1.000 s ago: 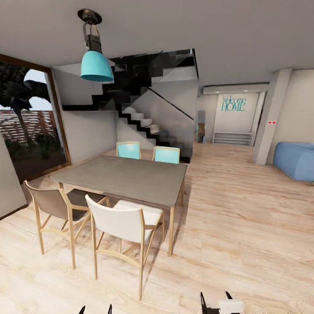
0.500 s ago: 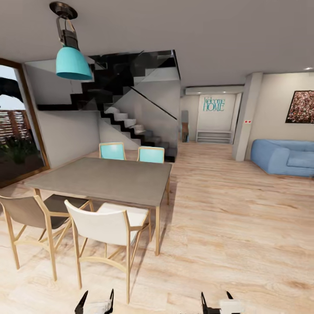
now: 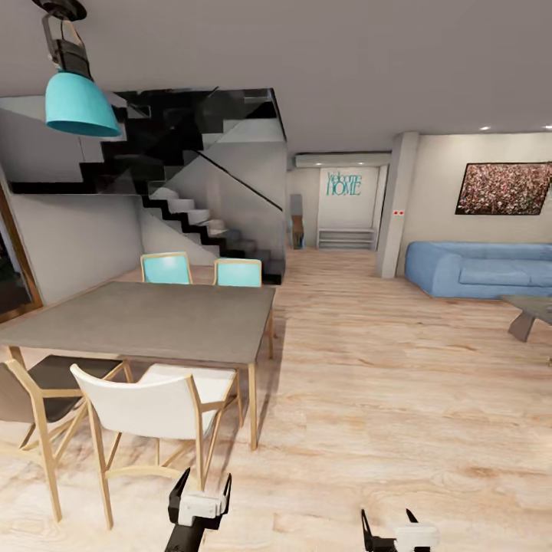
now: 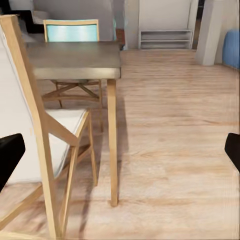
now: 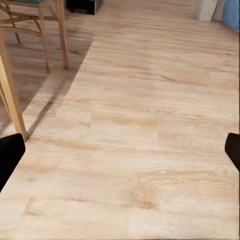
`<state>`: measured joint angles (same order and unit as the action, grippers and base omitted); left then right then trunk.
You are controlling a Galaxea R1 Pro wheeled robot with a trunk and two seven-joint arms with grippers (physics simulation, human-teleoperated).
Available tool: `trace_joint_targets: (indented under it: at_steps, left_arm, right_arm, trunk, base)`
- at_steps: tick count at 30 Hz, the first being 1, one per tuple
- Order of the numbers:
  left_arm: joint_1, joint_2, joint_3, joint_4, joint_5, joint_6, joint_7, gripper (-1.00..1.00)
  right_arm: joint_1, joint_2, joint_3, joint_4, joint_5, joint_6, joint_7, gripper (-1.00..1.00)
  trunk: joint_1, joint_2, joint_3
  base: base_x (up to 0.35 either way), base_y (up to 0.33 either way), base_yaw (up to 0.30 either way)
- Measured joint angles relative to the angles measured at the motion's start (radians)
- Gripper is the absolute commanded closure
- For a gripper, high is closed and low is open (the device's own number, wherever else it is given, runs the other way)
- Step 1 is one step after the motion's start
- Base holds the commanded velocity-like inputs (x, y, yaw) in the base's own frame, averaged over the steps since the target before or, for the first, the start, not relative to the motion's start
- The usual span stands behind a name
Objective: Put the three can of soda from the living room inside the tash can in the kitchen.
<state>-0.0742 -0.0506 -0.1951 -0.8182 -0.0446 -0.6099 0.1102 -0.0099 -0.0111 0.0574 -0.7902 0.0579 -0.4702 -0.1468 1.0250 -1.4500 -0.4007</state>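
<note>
- The floor [image 3: 399,383] is pale wood plank, its grain plain to see, with a soft sheen.
- The table [image 3: 153,318] has a matt grey top on light wooden legs.
- The sofa [image 3: 479,268] looks like soft blue cloth.
- The lamp [image 3: 77,103] is glossy turquoise.
- The stairs [image 3: 184,169] are shiny black.

**Living room ahead on the right**

The living room [image 3: 429,337] opens on the right of the head view: warm wood-plank floor running back toward a far hallway. Its light blue sofa [image 3: 479,268] stands against a beige wall, just under a dark, speckled framed picture [image 3: 502,188]. Near the view's right edge, in front of the sofa, stands the corner of a low grey table [image 3: 530,310] (cut off by the frame).
</note>
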Motion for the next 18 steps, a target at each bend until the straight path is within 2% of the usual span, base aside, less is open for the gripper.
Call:
trace_joint_targets:
  at_steps: [1, 2, 12, 14, 15, 18]
  left_arm:
    - [0.000, 0.001, -0.001, 0.000, 0.000, 0.000, 0.000, -1.00]
    - [-0.001, 0.002, -0.003, 0.002, 0.000, -0.001, 0.000, -1.00]
    - [-0.001, 0.004, -0.006, 0.005, -0.002, -0.001, 0.000, -1.00]
    - [-0.001, 0.004, -0.006, 0.013, -0.003, -0.001, 0.000, -1.00]
    - [-0.001, 0.005, -0.006, 0.026, -0.002, -0.002, 0.000, -1.00]
    - [-0.001, 0.004, -0.005, 0.040, -0.001, -0.002, 0.000, -1.00]
  right_arm:
    - [-0.001, -0.002, -0.006, -0.001, 0.000, 0.000, 0.000, -1.00]
    - [-0.002, -0.005, -0.032, -0.002, -0.002, 0.000, 0.000, -1.00]
    - [-0.014, -0.014, -0.108, -0.008, -0.001, -0.002, 0.001, -1.00]
    - [-0.021, -0.019, -0.134, -0.009, 0.000, -0.002, 0.001, -1.00]
    - [-0.030, -0.031, -0.155, -0.009, -0.001, -0.002, 0.002, -1.00]
    - [-0.035, -0.042, -0.167, -0.009, -0.002, -0.002, 0.003, -1.00]
  trunk:
    - [0.000, 0.000, 0.000]
    - [0.000, 0.000, 0.000]
    - [0.000, 0.000, 0.000]
    - [0.000, 0.000, 0.000]
    - [0.000, 0.000, 0.000]
    - [0.000, 0.000, 0.000]
  base:
    - [0.000, 0.000, -0.250]
    - [0.000, 0.000, -0.250]
    - [0.000, 0.000, -0.239]
    - [0.000, 0.000, -0.203]
    - [0.000, 0.000, -0.192]
    - [0.000, 0.000, -0.183]
